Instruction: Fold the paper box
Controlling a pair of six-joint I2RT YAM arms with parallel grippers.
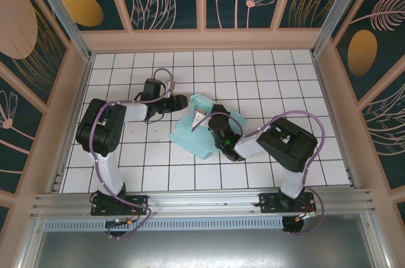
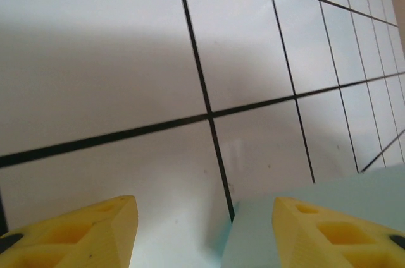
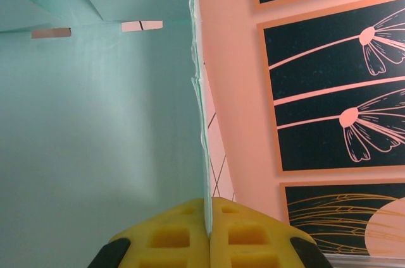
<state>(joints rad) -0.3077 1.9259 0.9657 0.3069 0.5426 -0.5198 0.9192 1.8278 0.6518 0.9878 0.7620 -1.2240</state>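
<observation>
The pale teal paper box (image 1: 192, 136) lies partly folded in the middle of the white tiled floor, with flaps raised. My right gripper (image 1: 217, 118) reaches over it from the right and is shut on a thin upright card wall; in the right wrist view the yellow fingertips (image 3: 243, 236) pinch that edge of the paper box (image 3: 95, 122) between them. My left gripper (image 1: 185, 100) is at the box's upper left corner, open. In the left wrist view its yellow fingers (image 2: 95, 230) stand wide apart, and a corner of the paper box (image 2: 266, 230) lies between them by the right finger.
The white tiled floor (image 1: 285, 78) is enclosed by peach-framed walls (image 1: 202, 39) with dark floral panels. An aluminium rail (image 1: 202, 201) runs along the near edge by the arm bases. Open tiles lie to the far right and far left of the box.
</observation>
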